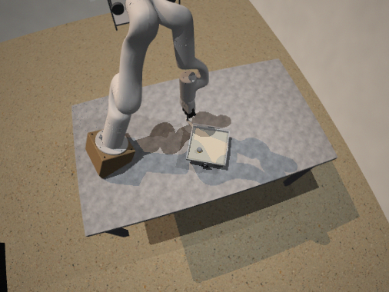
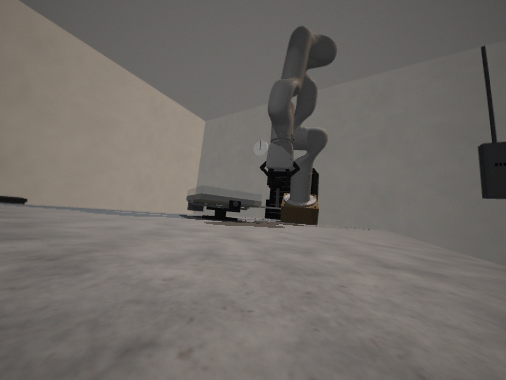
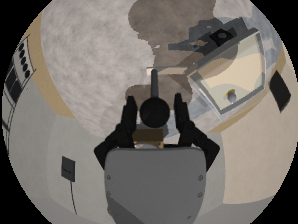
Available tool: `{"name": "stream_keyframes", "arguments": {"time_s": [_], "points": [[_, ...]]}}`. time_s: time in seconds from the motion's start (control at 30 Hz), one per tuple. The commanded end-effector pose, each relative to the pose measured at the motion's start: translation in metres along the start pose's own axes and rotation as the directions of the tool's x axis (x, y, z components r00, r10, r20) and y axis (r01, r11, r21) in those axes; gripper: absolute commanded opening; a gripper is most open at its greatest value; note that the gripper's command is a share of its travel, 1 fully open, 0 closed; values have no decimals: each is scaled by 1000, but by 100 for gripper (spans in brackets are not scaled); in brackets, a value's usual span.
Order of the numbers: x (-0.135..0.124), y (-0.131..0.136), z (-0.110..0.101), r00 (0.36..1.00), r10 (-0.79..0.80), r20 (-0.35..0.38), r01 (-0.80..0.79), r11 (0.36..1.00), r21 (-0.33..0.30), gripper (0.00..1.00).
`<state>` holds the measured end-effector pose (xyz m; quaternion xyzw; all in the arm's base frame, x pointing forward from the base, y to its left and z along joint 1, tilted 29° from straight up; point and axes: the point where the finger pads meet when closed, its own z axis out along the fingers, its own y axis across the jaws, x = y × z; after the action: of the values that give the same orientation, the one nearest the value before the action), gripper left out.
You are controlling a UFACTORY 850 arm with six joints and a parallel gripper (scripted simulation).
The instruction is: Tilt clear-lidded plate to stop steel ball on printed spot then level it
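Note:
The square clear-lidded plate (image 1: 207,145) sits on a small pedestal near the middle of the grey table. The steel ball (image 1: 199,150) rests in its near-left part and also shows in the wrist view (image 3: 230,95). I cannot make out the printed spot. My gripper (image 1: 189,114) points down at the plate's far-left corner. In the wrist view my gripper (image 3: 154,100) is open, with a dark knobbed handle (image 3: 154,111) between the fingers and a gap on each side. From the exterior view, the plate (image 2: 224,198) looks about level beside my gripper (image 2: 276,199).
The arm's base stands on a brown block (image 1: 109,151) at the table's left side. The plate's dark pedestal (image 2: 220,214) shows under it. A dark box (image 2: 492,170) hangs on the far wall, away from the table.

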<state>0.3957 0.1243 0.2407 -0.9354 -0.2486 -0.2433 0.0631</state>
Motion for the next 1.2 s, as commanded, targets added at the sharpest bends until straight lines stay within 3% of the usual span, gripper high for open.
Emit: {"name": "stream_keyframes", "arguments": {"time_s": [0.0, 0.57, 1.17], "points": [[1, 0, 0, 1000, 0, -1, 0, 1000, 0, 61], [1, 0, -6, 1000, 0, -1, 0, 1000, 0, 61], [1, 0, -27, 1000, 0, -1, 0, 1000, 0, 61]]}}
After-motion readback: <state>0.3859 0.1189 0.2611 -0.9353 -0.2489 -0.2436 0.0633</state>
